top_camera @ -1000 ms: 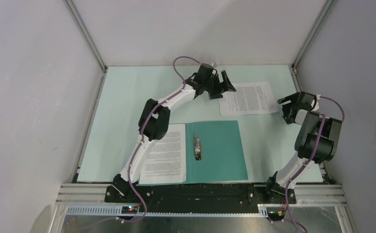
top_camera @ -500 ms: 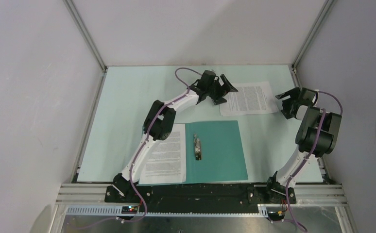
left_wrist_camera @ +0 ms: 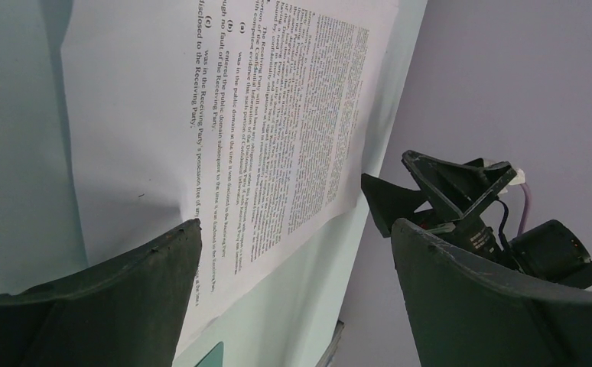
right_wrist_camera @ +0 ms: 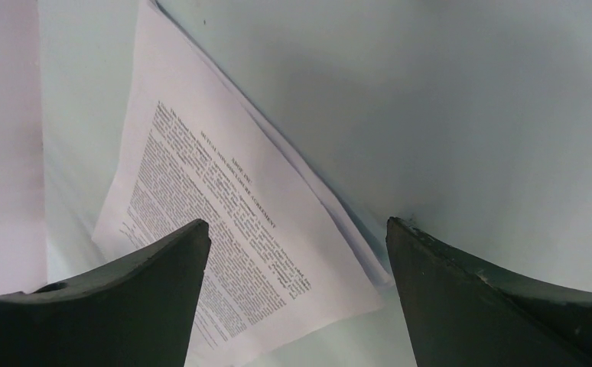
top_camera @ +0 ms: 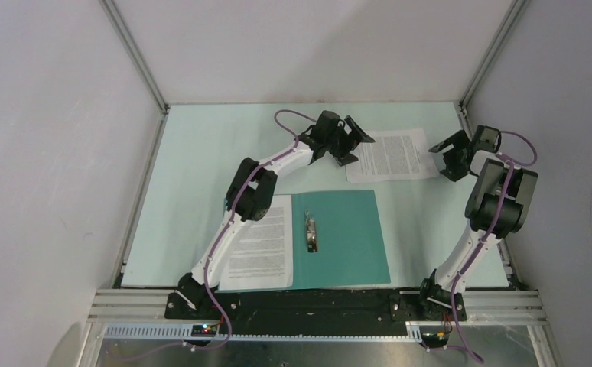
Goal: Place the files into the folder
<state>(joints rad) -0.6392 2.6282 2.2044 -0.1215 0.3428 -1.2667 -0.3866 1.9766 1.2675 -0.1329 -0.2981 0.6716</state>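
Note:
The dark teal folder lies open near the table's front, its metal clip by the spine. One printed sheet lies flat along its left side. A second printed sheet lies farther back on the mint table. My left gripper hangs open at that sheet's left edge, and my right gripper stands open at its right edge. The left wrist view shows the sheet under the open left gripper, with the right gripper opposite. The right wrist view shows the sheet below the open right gripper.
Grey walls with aluminium posts close the table in on the left, back and right. The right wall runs close behind the right arm. A corner of the folder shows low in the left wrist view.
The left gripper has shifted slightly right and down to the back sheet's left edge. The right gripper has swung back and left toward its right edge. Sheets and folder have not moved.

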